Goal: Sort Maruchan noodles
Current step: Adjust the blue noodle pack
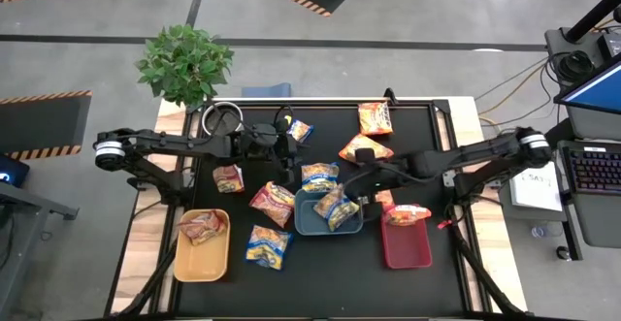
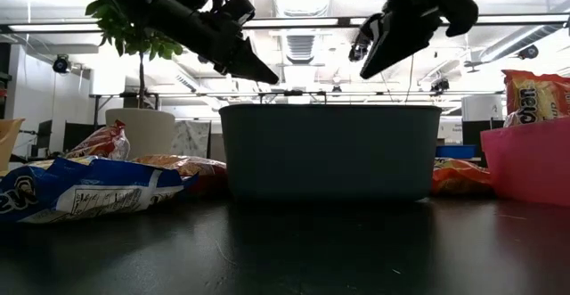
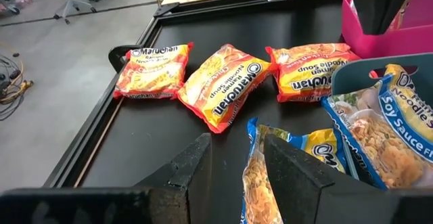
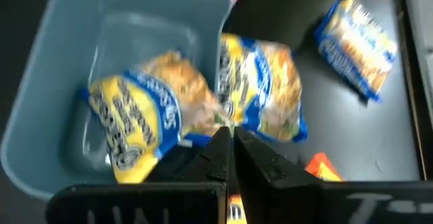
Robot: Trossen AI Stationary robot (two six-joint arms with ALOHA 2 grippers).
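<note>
One noodle packet [image 1: 337, 208] lies in the middle tray [image 1: 312, 224], another [image 1: 319, 176] lies on the table beside it.

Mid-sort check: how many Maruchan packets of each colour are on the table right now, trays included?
Blue-and-yellow packets: 4
Orange packets: 4
Red packets: 3
Total: 11

"Maruchan" on an orange packet [image 3: 150, 71]; "Soy Sauce" on a blue packet [image 3: 399, 126]
</note>
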